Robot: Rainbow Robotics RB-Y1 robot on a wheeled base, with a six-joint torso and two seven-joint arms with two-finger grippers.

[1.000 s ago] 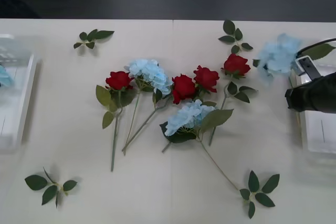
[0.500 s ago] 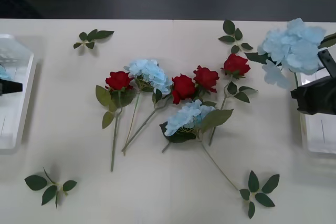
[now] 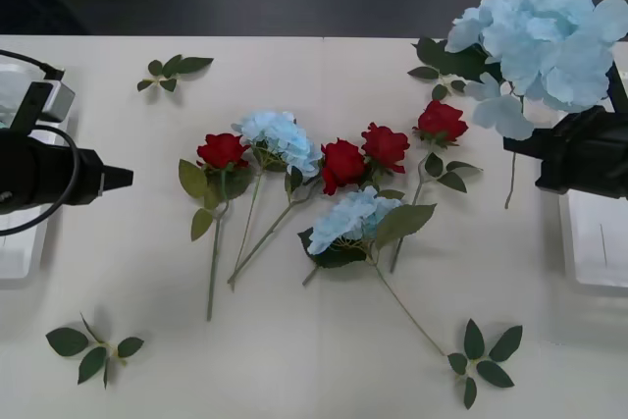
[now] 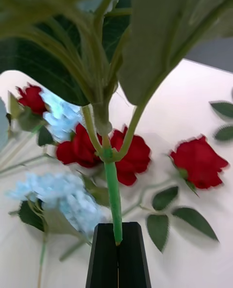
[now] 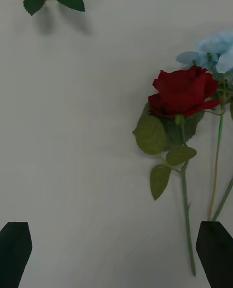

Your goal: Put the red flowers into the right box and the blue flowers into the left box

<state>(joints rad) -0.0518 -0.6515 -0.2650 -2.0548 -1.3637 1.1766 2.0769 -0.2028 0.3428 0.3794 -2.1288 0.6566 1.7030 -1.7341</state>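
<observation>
My right gripper [image 3: 518,150] is shut on the green stem [image 4: 114,205] of a blue flower [image 3: 549,36] and holds it up above the table's right side, beside the right box [image 3: 599,242]. Its black fingers [image 4: 104,254] are closed together on the stem. Two more blue flowers [image 3: 283,139] [image 3: 353,218] lie mid-table among several red flowers [image 3: 223,150] [image 3: 342,164] [image 3: 442,121]. My left gripper [image 3: 120,179] stands open, well above the table beside the left box [image 3: 15,252], left of the leftmost red flower [image 5: 183,93].
Loose green leaf sprigs lie at the back left [image 3: 172,71], front left [image 3: 93,348], front right [image 3: 483,355] and back right [image 3: 437,66]. Bare tabletop spans the front middle. The table's far edge meets a dark floor.
The right gripper has raised the blue flower higher and shifted it slightly left. The left arm has come out from over the left box toward the table's middle.
</observation>
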